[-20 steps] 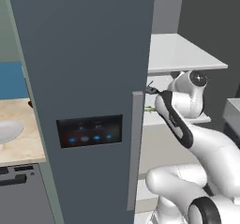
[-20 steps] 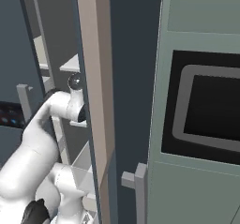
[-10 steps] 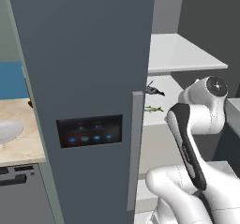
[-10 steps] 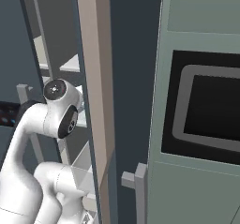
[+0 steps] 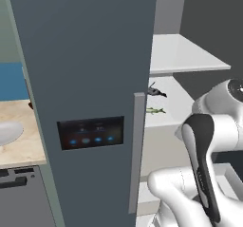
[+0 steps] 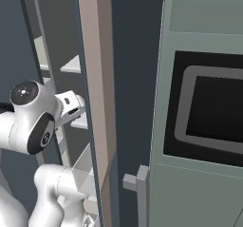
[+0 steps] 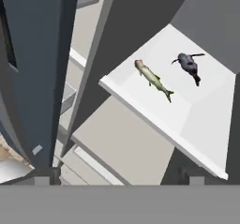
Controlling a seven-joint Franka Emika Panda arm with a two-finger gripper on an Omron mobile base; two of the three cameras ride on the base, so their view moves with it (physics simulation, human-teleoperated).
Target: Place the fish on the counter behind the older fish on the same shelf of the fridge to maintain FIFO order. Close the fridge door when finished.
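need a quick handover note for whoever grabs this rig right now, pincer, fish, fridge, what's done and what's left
Pincer: seen from the hand camera, it holds nothing; whether it is open or shut cannot be told.
Dark fish lies on the white shelf inside the fridge, behind the older fish, the two apart. Both also show past the door edge in the left base view.
Done: fish placed in FIFO order.
Left: right fridge door is open; close it.
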